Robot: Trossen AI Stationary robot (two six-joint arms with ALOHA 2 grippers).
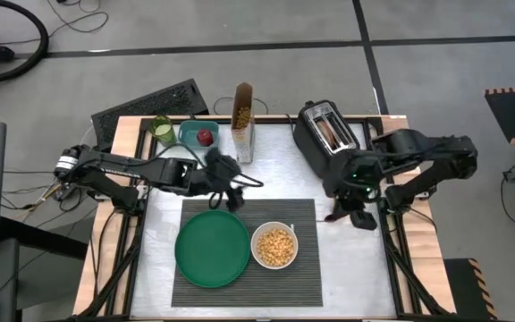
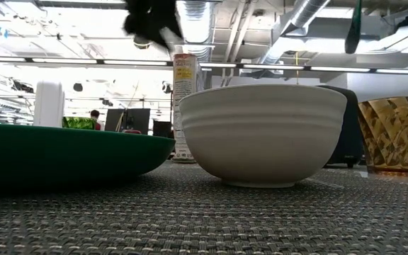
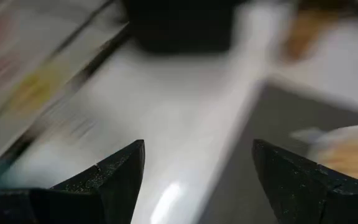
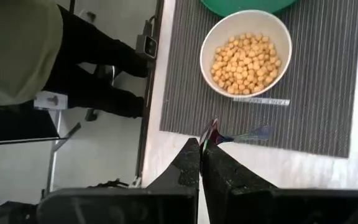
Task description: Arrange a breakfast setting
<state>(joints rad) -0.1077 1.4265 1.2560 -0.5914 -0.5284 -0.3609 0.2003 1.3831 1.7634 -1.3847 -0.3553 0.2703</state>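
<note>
While shut, right pincer (image 4: 201, 149) grips spoon (image 4: 238, 135).

My high view looks straight down; my low view sits on the placemat (image 2: 211, 212), close to the bowl (image 2: 263, 131), which both share.

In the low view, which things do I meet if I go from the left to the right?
Green plate → cereal box behind → white bowl → amber glass.
</note>
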